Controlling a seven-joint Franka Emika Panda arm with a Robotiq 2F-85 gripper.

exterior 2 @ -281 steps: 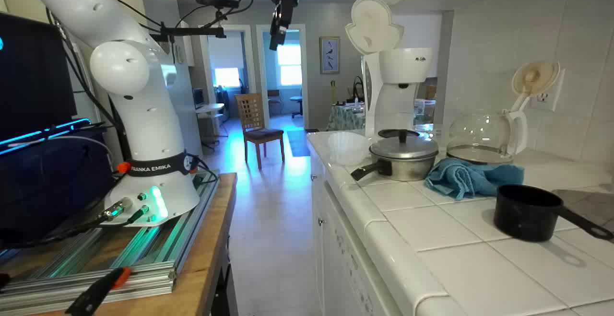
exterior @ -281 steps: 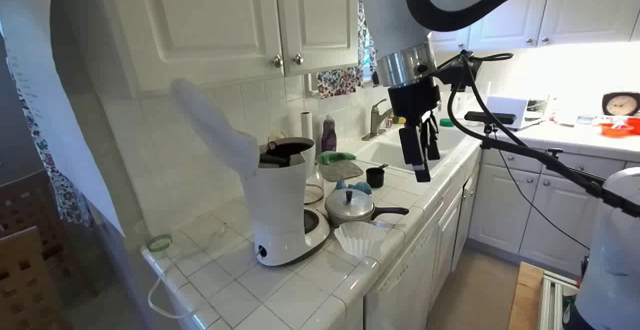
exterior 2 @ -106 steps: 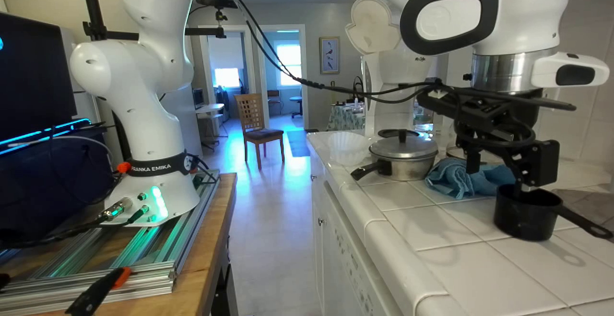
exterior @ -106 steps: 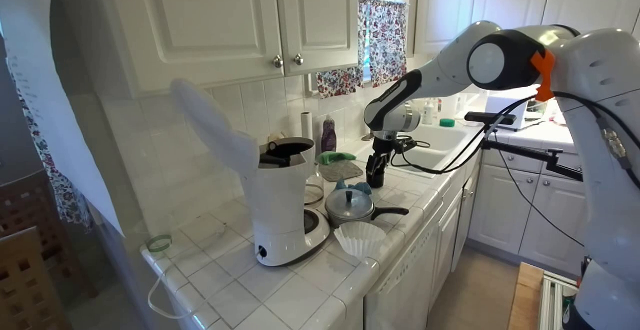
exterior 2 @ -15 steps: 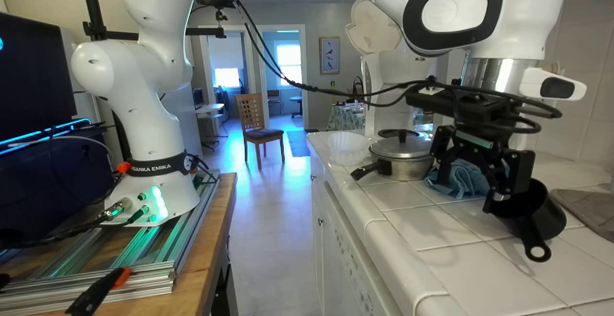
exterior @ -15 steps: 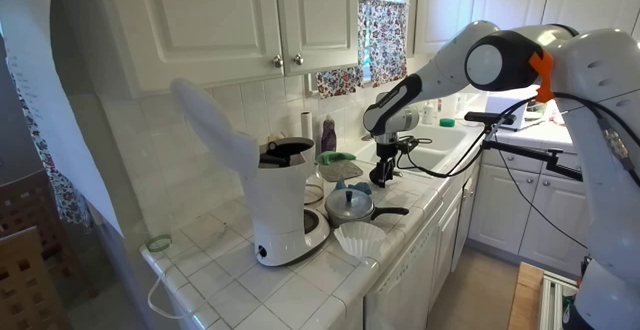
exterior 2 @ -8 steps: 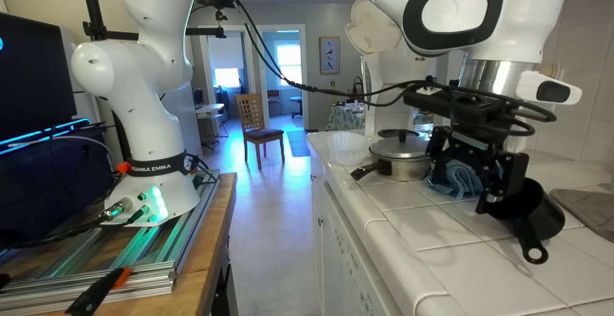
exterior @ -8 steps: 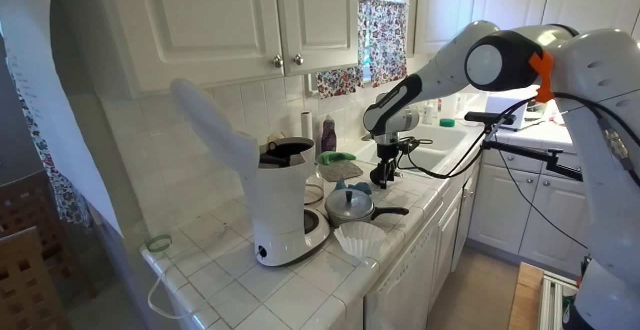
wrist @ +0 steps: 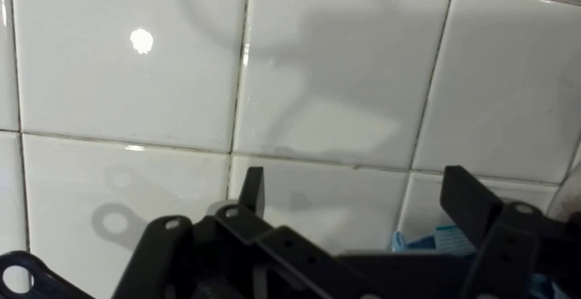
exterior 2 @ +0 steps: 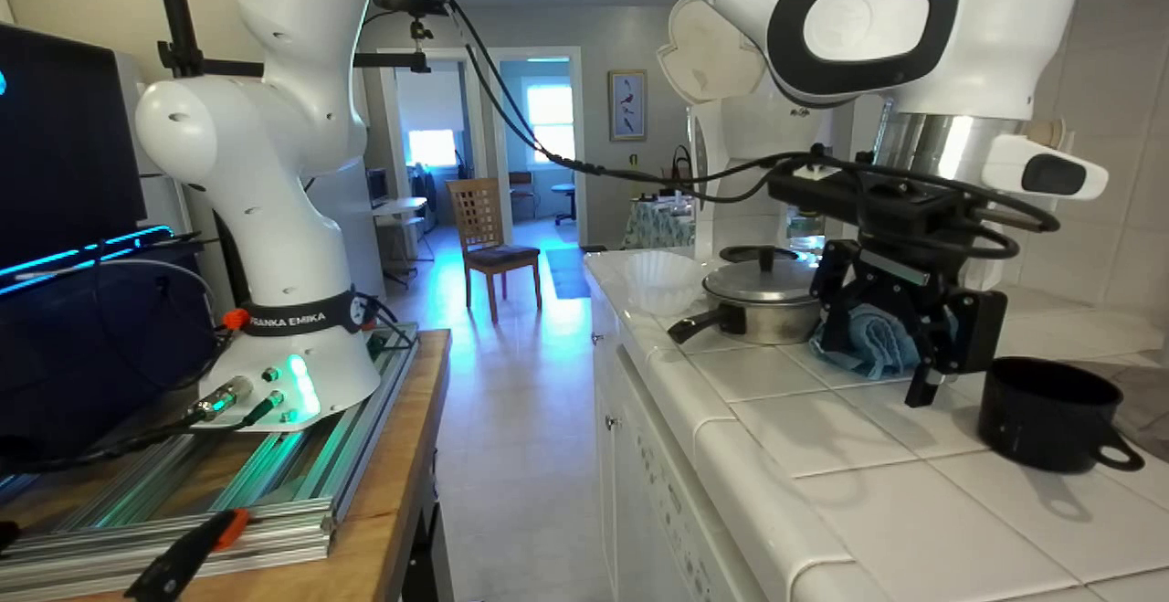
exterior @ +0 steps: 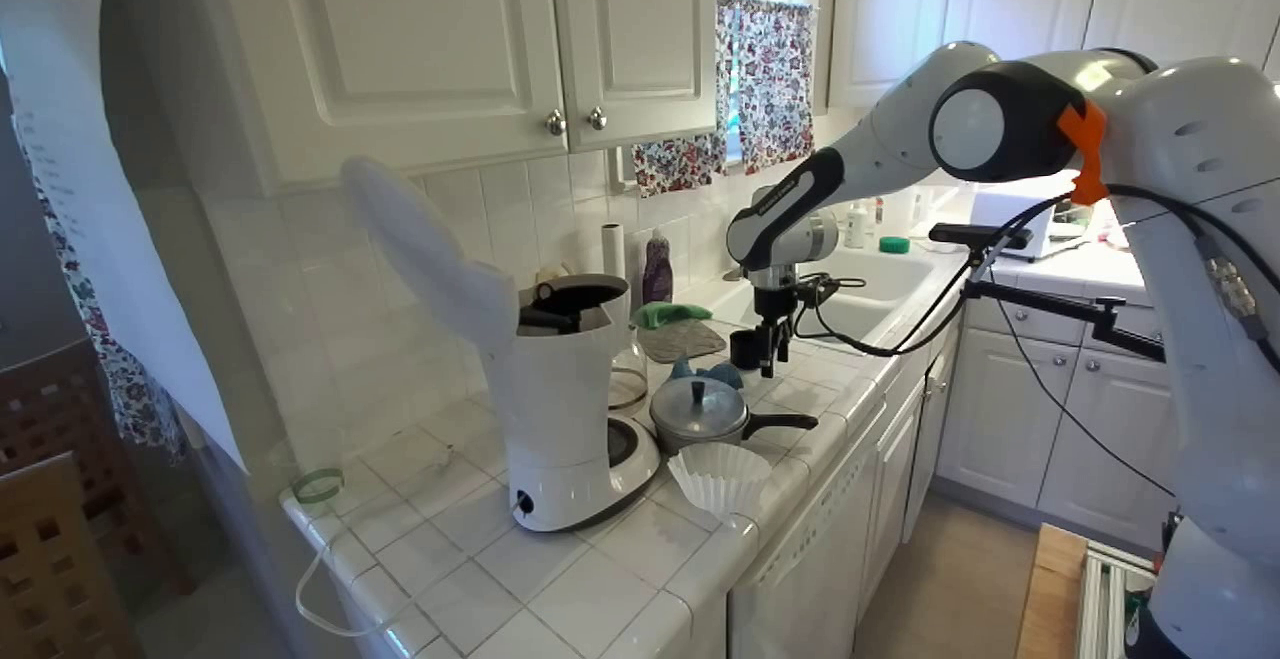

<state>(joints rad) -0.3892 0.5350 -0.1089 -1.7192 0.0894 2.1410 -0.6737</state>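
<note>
My gripper (exterior 2: 881, 360) is open and empty, pointing down low over the white tiled counter (exterior 2: 868, 511). In the wrist view the gripper (wrist: 354, 172) shows its fingers wide apart with only tile between the tips. A small black pot-like cup (exterior 2: 1046, 415) stands upright on the counter just beside one finger. It also shows behind the gripper in an exterior view (exterior: 743, 347). Its ring-ended handle (wrist: 50, 285) shows at the wrist view's lower left. A blue cloth (exterior 2: 877, 342) lies behind the gripper, partly hidden, and shows near the right finger in the wrist view (wrist: 454, 240).
A lidded metal pot (exterior 2: 772, 319) stands beside the cloth, its handle toward the counter edge. A paper coffee filter (exterior: 722, 474) and a white coffee maker (exterior: 560, 409) with raised lid stand further along. A glass carafe (exterior: 628, 384), grey mat (exterior: 683, 339) and sink (exterior: 870, 289) are nearby.
The black cup, tilted at the finger half a second ago, now stands upright apart from the gripper. Its handle is turned compared with seven seconds ago. The arm is still over the last half second.
</note>
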